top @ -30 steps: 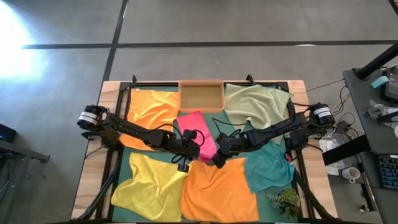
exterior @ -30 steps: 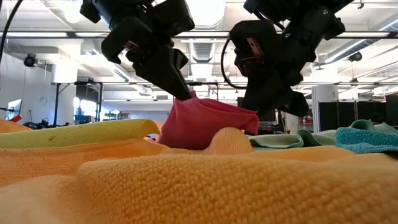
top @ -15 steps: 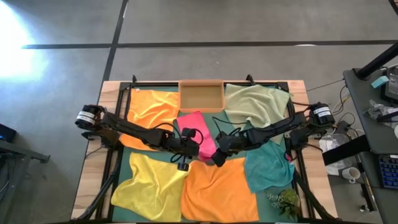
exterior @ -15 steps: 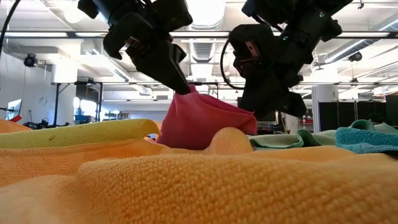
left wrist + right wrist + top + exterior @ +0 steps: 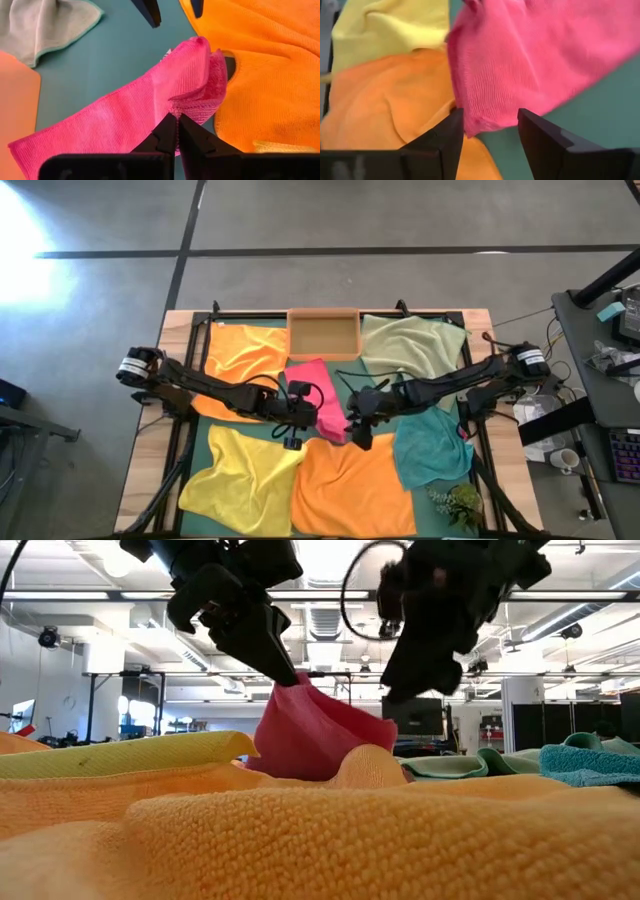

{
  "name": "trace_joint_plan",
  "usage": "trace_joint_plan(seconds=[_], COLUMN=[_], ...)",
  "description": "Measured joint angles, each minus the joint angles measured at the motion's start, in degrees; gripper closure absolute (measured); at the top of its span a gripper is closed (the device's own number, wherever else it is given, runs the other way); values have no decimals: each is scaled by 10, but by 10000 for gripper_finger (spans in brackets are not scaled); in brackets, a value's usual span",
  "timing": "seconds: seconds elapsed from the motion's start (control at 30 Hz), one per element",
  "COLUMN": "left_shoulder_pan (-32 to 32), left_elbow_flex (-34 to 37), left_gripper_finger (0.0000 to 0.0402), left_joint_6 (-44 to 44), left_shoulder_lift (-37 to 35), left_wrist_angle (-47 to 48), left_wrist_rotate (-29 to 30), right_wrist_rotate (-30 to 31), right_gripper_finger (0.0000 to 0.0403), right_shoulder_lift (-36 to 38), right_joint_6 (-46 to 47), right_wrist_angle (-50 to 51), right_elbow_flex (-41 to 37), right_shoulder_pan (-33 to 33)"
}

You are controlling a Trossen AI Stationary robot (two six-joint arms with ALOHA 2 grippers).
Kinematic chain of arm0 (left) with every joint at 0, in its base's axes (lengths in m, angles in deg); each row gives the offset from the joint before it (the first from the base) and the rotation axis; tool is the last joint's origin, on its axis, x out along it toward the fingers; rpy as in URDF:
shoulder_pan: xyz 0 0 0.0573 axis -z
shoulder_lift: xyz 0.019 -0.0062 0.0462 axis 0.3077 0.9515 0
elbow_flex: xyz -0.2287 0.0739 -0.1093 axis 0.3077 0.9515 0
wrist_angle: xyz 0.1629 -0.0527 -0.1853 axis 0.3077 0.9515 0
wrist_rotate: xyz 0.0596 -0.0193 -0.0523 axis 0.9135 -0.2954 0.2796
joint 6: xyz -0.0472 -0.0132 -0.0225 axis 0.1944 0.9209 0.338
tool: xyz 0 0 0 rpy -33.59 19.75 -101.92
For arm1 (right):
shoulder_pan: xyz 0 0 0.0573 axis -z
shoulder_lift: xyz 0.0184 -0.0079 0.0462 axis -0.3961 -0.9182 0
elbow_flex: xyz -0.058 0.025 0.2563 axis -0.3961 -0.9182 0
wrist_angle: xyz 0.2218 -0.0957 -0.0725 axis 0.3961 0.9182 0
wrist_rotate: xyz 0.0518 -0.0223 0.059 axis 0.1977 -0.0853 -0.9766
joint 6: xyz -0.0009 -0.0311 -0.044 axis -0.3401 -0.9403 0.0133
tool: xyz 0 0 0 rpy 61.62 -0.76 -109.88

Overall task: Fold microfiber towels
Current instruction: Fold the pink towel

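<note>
The hot pink towel [image 5: 318, 392] lies mid-table on the dark green mat [image 5: 372, 376]. One end is drawn up into a peak [image 5: 296, 683]. My left gripper [image 5: 311, 416] is shut on that peak; its tips [image 5: 174, 120] meet at the towel's edge. My right gripper [image 5: 353, 423] hangs open just to the right, above the towel's drooped corner [image 5: 385, 728]; its fingers [image 5: 451, 134] stand apart with nothing between them. Around them lie an orange towel [image 5: 245, 350], a pale green one [image 5: 410, 345], a yellow one [image 5: 240, 475], a second orange one [image 5: 350, 485] and a teal one [image 5: 430, 450]. My left gripper pinches a bunched edge of the pink towel [image 5: 176, 106] between its two fingertips, near the towel's near end. The fingers slant down from the table's left. That end stands up as a peak below them. The rest slopes down onto the mat and the near orange towel.
A small wooden tray [image 5: 322, 332] sits at the far edge between the far orange and pale green towels. A small green plant [image 5: 455, 502] stands at the near right corner. Towels cover most of the mat.
My right gripper has opened, let go of the pink towel's right corner, rolled and risen. That corner has dropped onto the near orange towel. My left gripper has kept its hold, and the peak under it stands a little higher.
</note>
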Motion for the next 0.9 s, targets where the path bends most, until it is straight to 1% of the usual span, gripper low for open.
trace_joint_plan(seconds=[0.13,0.33,0.47,0.7,0.9], left_shoulder_pan=[0,-3,-6,-10,-13], left_elbow_flex=[0,0,0,0,0], left_gripper_finger=[401,401,401,401,401], left_joint_6=[0,0,0,0,4], left_shoulder_lift=[1,1,1,1,1], left_wrist_angle=[0,-1,0,-1,-7], left_wrist_rotate=[0,0,-1,-1,-1], right_wrist_rotate=[6,5,5,6,6], right_gripper_finger=[225,225,225,225,225], right_shoulder_lift=[-3,-44,-59,-90,-110], right_joint_6=[-89,-147,-155,-135,-145], right_wrist_angle=[-9,-68,-103,-109,-109], right_elbow_flex=[0,0,0,0,0], right_shoulder_pan=[-5,-24,-31,-35,-45])
